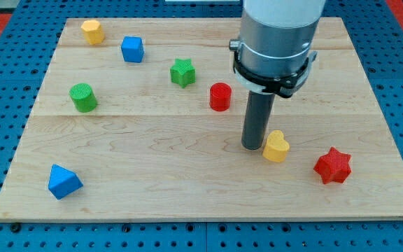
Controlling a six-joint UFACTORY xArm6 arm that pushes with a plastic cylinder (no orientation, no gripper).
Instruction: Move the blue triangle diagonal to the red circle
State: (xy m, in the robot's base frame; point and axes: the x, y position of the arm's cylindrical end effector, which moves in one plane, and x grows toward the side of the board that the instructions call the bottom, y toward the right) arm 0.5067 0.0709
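Wooden board (187,168), blue pegboard (5,105) w/ holes

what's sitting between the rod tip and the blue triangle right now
Nothing: in the camera view, only bare board runs from my tip to the blue triangle.

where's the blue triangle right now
The blue triangle sits near the board's bottom-left corner in the camera view, below the green cylinder, far left of my tip.
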